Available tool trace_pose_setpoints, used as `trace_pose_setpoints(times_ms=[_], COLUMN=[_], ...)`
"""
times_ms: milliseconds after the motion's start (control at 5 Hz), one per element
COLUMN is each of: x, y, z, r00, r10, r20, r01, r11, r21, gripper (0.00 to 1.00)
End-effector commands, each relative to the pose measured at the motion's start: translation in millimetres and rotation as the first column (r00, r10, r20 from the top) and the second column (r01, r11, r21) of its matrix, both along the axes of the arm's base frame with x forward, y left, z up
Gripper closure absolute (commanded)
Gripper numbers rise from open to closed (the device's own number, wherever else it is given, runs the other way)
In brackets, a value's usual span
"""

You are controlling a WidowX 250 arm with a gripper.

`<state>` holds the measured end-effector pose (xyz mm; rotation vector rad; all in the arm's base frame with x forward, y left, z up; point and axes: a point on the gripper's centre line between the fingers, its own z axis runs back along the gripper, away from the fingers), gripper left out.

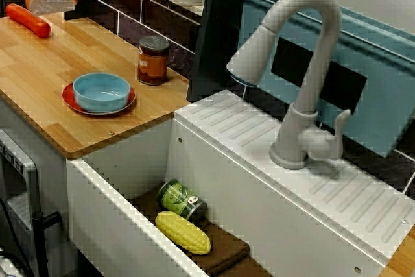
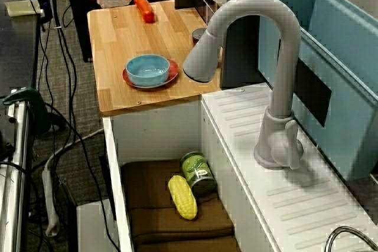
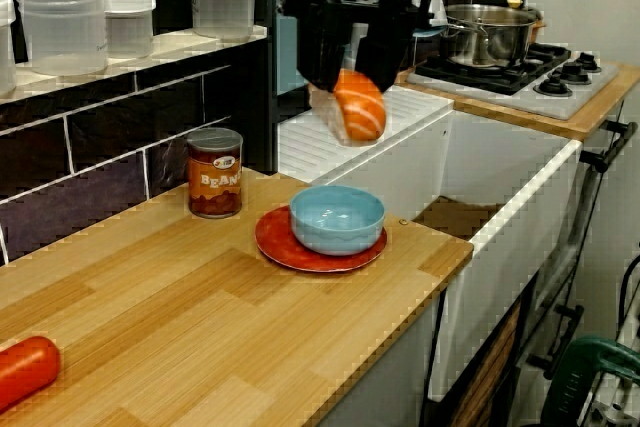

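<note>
Kitchen counter, orange piece held aloft

Counter-end view: wooden counter [image 3: 200,327]; gripper [image 3: 352,69] jaws clamped on orange piece [image 3: 360,107], 12 o'clock of bowl [image 3: 337,217]. Sink-side view: piece at bowl's 11 o'clock. Overhead view: same. Mid-carry, I judge; lowering needs a bare spot.

Tin cans: I am counting two, brown beans tin [image 3: 215,173] and green tin [image 1: 181,199].
Clear lidded plastic jars [image 3: 62,27]: four.
Pale blue bowl [image 3: 337,219]: one.
Round red plate [image 3: 278,244]: one.
Yellow corn cob [image 1: 183,232]: one.
Orange salmon slice [image 3: 358,105]: one.
</note>
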<state>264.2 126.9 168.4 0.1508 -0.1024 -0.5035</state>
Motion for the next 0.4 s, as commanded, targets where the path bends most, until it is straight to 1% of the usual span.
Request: trace_pose_setpoints(times_ms=[0,200], x=[9.1,15.0], y=[-38.3,-43.9], z=[5.8,0.7], r00=[1.0,1.0], r10=[-0.017,-0.012], r20=[0.01,-0.008], r01=[0.017,0.013], r11=[0.999,0.999], r21=[0.038,0.044], gripper=[1.0,1.0])
